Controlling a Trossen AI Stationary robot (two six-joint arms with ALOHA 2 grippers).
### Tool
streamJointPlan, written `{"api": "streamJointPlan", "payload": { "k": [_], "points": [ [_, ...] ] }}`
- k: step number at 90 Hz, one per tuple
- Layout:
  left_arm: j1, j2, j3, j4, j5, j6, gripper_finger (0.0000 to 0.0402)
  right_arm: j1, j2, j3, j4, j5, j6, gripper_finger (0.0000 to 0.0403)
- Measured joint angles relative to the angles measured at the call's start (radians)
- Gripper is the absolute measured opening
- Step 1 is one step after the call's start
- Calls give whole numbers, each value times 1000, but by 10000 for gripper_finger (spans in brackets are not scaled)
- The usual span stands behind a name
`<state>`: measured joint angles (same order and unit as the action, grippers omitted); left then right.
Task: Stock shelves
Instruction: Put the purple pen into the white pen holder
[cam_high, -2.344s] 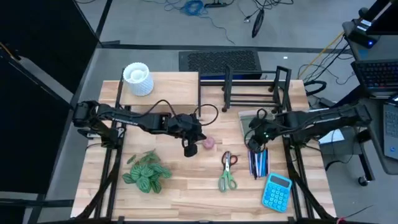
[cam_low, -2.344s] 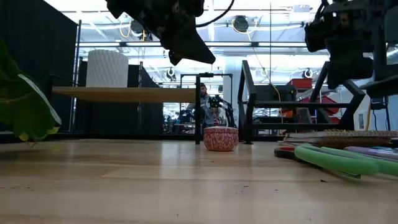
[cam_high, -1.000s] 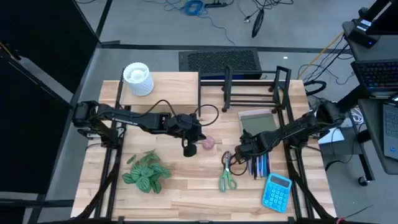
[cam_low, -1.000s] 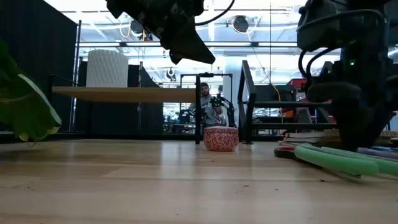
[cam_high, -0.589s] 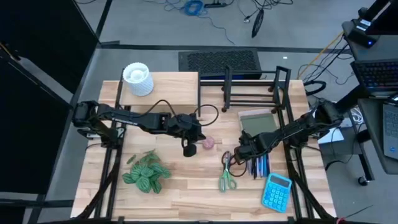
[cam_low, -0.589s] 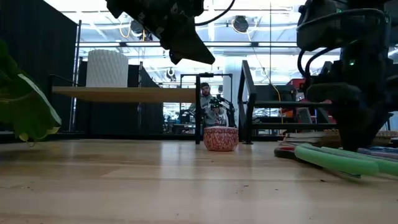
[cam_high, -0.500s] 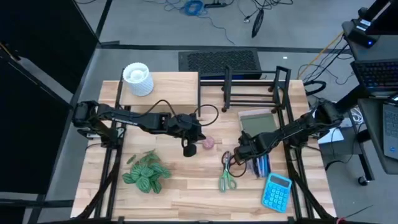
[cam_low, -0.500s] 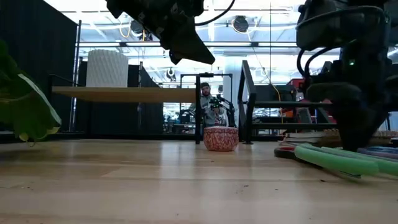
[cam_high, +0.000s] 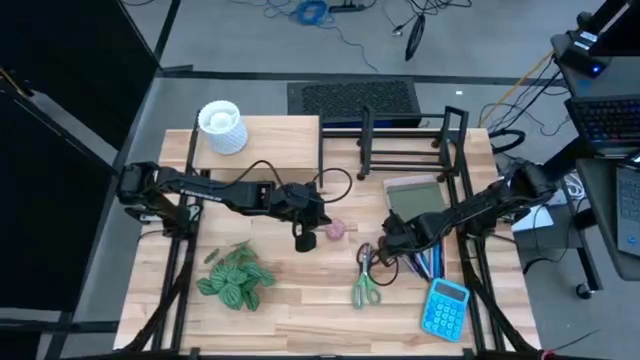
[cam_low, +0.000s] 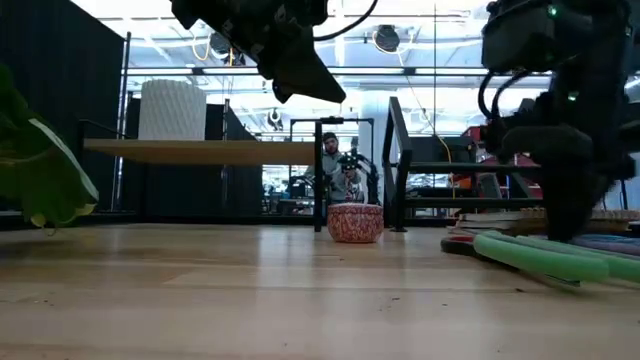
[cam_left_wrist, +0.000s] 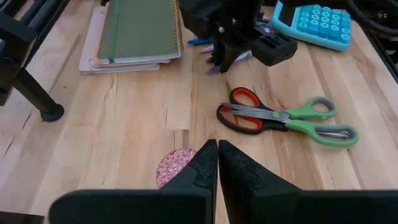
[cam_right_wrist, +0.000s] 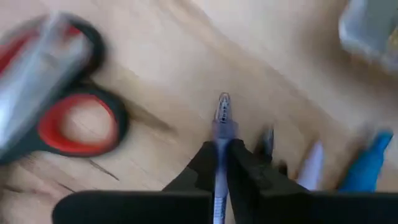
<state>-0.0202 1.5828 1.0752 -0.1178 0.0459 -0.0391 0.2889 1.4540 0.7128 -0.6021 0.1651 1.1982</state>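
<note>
- The counter (cam_high: 300, 310) carries everything; my two arms reach in over it from either side.
- The pale-wood riser shelf (cam_high: 270, 140) stands at the far left of the counter, its long axis running left to right, with a white ribbed pot (cam_high: 221, 127) on its top.
- The black wire rack (cam_high: 405, 140) stands just right of it at the far edge, its long axis also left to right, its upright dividers rising from the base.
- A leafy green plant (cam_high: 236, 277) lies near the left front.
- A green notebook (cam_high: 415, 198) lies in front of the rack; a blue calculator (cam_high: 444, 307) sits at the near right.
- Green-handled scissors (cam_high: 365, 272) lie near the middle, blades toward the far side.
- My left end effector (cam_left_wrist: 217, 163) hangs closed and empty above a small pink bowl (cam_high: 336, 229).
- My right end effector (cam_right_wrist: 222, 163) is low beside the scissors, clamped on a purple pen (cam_right_wrist: 221, 127) whose tip points forward past my fingers, with other pens (cam_high: 424, 263) just beside.
</note>
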Motion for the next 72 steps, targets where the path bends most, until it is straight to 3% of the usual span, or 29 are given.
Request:
{"api": "streamJointPlan", "payload": {
  "k": [37, 72],
  "points": [
    [0, 0, 0, 5, 0, -1, 0, -35, -174, 2, 72, 23, -143, 2],
    [0, 0, 1, 58, 0, -5, 0, -92, -264, 3, 190, 25, -287, 1]
  ]
}}
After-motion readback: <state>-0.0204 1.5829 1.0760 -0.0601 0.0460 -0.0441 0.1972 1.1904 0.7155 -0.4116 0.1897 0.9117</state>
